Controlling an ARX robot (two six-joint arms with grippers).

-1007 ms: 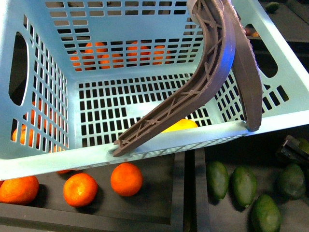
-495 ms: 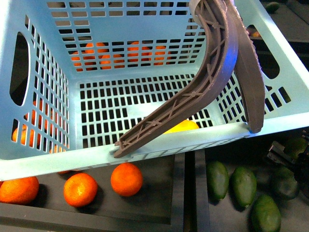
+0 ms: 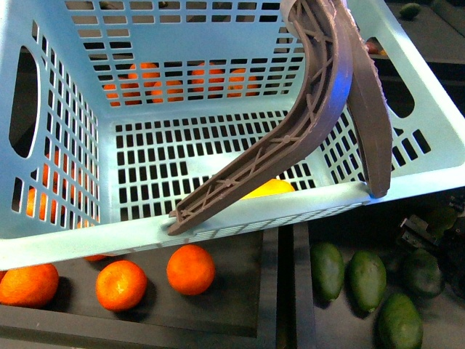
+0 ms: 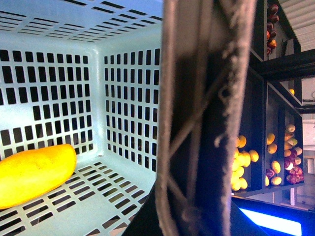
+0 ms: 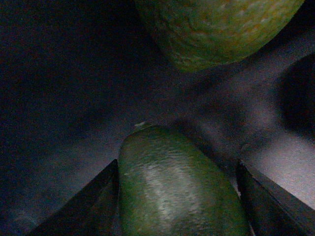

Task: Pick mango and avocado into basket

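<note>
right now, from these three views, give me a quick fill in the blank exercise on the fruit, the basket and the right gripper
1. The yellow-orange fruit lying on the floor of the basket is a ___.
2. In the right wrist view, the right gripper is open, with one finger on each side of a dark green ___.
3. In the front view, the round fruits just below the basket's near wall are ___.

Missing words: mango; avocado; oranges.

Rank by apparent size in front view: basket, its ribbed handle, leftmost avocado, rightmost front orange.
1. light turquoise slotted plastic basket
2. brown-grey arched handle
3. dark green egg-shaped avocado and round orange: look alike, unranked.
</note>
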